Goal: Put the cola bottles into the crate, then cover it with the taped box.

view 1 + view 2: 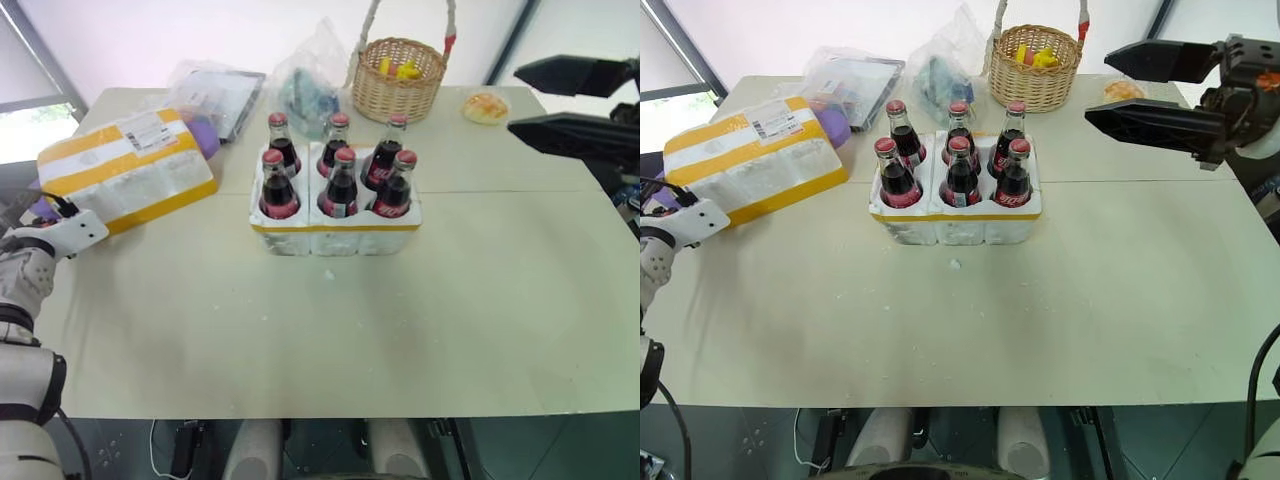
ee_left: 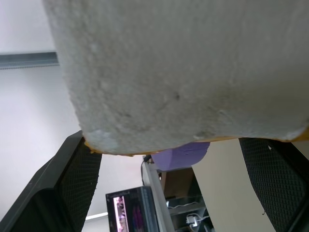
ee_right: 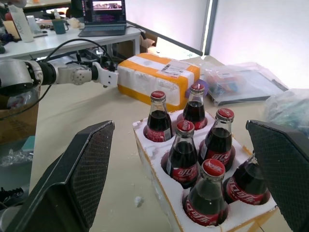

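Six small red-capped glass cola bottles stand in the low white foam crate, centre frame. The large yellow-striped white foam box lies upper left, long axis slanting, directly before the wide-open, empty left pincer. The right pincer hangs open and empty, upper right.

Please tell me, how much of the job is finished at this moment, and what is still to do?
Done: all six cola bottles stand in the wells of the crate. In hand: the left gripper is at the near end of the taped box, fingers open on either side of it, with no grip closed yet. The right gripper hangs open above the table, holding nothing. Left: lift the box and set it over the crate.
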